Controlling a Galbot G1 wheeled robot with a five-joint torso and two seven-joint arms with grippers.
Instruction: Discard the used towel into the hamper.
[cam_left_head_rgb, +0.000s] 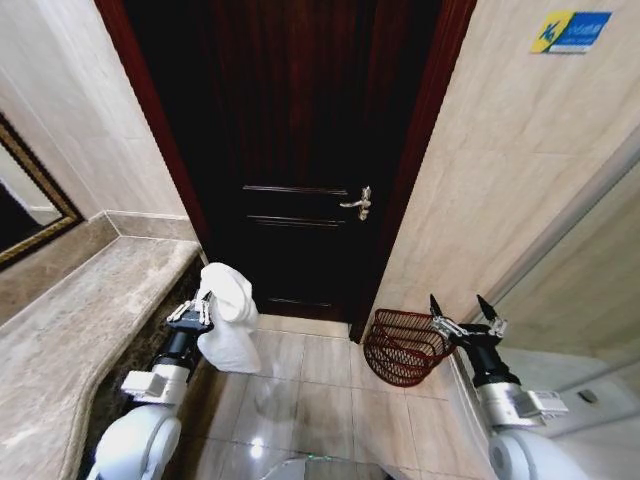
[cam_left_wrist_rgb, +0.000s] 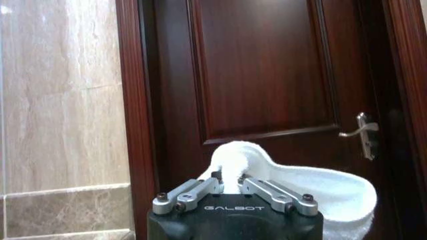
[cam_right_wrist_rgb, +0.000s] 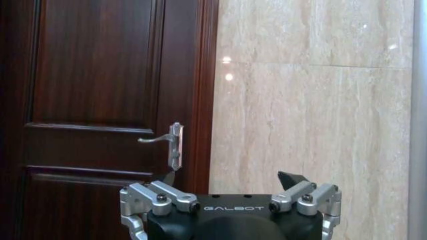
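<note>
The left end effector (cam_left_head_rgb: 200, 311) is closed on a white towel (cam_left_head_rgb: 228, 320), which it holds up in the air on the left, beside the marble surface (cam_left_head_rgb: 70, 330) and in front of the dark door (cam_left_head_rgb: 300, 150). In the left wrist view the fingers (cam_left_wrist_rgb: 197, 190) pinch only a narrow fold of the towel (cam_left_wrist_rgb: 300, 192); most of the cloth bulges free beyond them and hangs down. The hamper (cam_left_head_rgb: 403, 346) stands on the floor (cam_left_head_rgb: 300, 400) to the right, against the wall by the door frame, well apart from the towel. The right end effector (cam_left_head_rgb: 466, 318) is held up just beside the hamper, its fingers spread wide and empty.

The main risk is that thin pinch: a quick swing across could let the heavy loose part drag the fold out, dropping the towel on the floor short of the hamper. The hamper is small and low, so a release from high up or off-centre could drape the cloth over its rim or miss. The right arm, so near the hamper, could also get in the left arm's way.
</note>
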